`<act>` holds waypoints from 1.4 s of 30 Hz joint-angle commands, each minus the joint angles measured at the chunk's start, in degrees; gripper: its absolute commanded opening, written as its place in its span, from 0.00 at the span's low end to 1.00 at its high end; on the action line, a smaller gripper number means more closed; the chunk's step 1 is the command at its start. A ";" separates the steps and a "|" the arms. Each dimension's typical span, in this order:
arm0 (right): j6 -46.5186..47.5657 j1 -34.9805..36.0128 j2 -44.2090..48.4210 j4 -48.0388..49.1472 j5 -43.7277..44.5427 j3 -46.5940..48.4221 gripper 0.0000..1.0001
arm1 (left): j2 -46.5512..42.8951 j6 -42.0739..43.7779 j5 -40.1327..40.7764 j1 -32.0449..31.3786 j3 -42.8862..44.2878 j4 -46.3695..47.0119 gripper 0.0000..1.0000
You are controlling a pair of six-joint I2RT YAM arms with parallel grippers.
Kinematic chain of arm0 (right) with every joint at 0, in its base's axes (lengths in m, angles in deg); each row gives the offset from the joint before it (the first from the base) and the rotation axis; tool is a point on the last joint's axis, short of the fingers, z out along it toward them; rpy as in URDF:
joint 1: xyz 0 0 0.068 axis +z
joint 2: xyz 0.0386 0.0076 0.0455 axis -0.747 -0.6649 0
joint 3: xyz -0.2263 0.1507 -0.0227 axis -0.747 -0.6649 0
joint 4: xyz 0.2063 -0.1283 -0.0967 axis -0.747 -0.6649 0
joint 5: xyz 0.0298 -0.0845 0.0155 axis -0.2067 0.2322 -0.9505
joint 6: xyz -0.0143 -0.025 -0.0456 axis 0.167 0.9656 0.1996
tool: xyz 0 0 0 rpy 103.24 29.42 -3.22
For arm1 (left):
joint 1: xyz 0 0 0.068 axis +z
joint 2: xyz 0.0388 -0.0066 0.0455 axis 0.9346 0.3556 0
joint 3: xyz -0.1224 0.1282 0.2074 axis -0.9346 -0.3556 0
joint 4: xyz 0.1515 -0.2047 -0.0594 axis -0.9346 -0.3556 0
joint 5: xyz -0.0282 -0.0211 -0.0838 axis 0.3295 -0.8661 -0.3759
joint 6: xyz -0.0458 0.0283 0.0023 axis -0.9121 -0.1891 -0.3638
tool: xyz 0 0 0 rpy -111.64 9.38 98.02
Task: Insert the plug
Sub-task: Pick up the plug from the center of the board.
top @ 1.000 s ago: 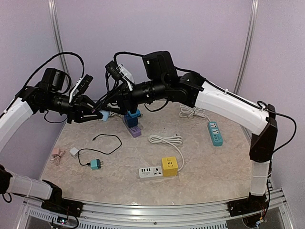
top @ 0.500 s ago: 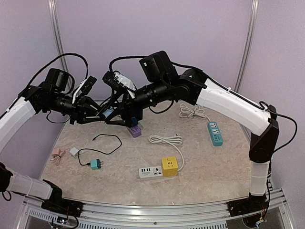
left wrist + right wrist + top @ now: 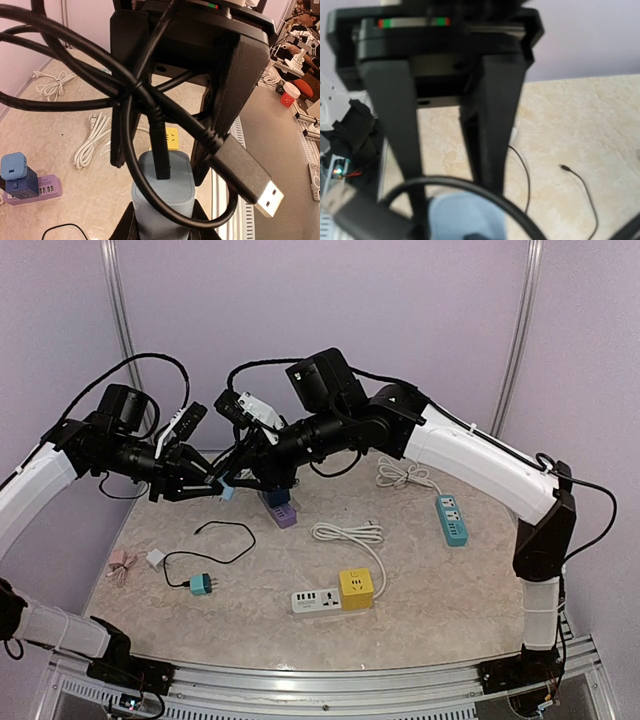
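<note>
Left gripper [image 3: 207,484] is clamping adapter [image 3: 162,200]; right gripper [image 3: 159,170] is straddling it, jaws apart, maybe not touching. Cable [image 3: 125,145] is looping round the adapter, likely snagging and tugging plug [image 3: 247,175] askew.

Pale-blue adapter [image 3: 162,200], black cable [image 3: 145,97], yellow cube socket [image 3: 356,586], teal strip [image 3: 451,519], purple hub [image 3: 284,515].

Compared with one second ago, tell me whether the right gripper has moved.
Yes. In the top view the right gripper has sunk slightly, with hardly any shift sideways.
</note>
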 commanded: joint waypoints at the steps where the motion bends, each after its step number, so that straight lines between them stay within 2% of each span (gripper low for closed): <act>1: -2.87 -0.04 -4.30 -3.20 0.21 1.14 0.36 | -0.22 1.28 -2.81 -1.74 2.45 3.46 0.00; 9: -3.08 -0.11 -7.09 -4.15 -5.56 3.94 0.42 | -0.03 1.76 -1.64 -2.48 3.12 3.41 0.00; 15: -2.75 -0.08 -6.90 -4.17 -8.72 3.80 0.17 | 0.64 2.26 -1.35 -3.04 3.31 3.23 0.00; 20: -2.81 -0.02 -7.10 -4.44 -10.88 3.71 0.10 | 1.01 2.26 -0.97 -3.39 3.69 3.46 0.00; 21: -3.00 -0.02 -7.15 -4.40 -11.26 3.71 0.00 | 1.06 2.19 -0.90 -3.42 3.80 3.59 0.00; 26: -3.12 0.21 -6.67 -4.09 -11.56 3.08 0.00 | 1.28 2.01 0.04 -3.55 3.88 3.65 0.00; 31: -3.76 0.20 -1.96 1.21 -8.26 -3.75 0.00 | 1.24 2.10 2.14 -3.55 3.61 3.55 0.00; 37: -3.74 0.14 4.49 8.29 -5.17 -13.21 0.00 | 1.28 1.65 3.55 -3.46 3.37 3.74 0.30; 40: -3.29 0.06 5.46 8.26 -3.72 -14.61 0.00 | 1.35 1.98 4.46 -3.38 2.93 3.55 0.50; 42: -2.53 -0.15 5.81 6.59 -2.63 -14.66 0.00 | 1.29 2.71 4.62 -3.25 2.69 2.93 0.59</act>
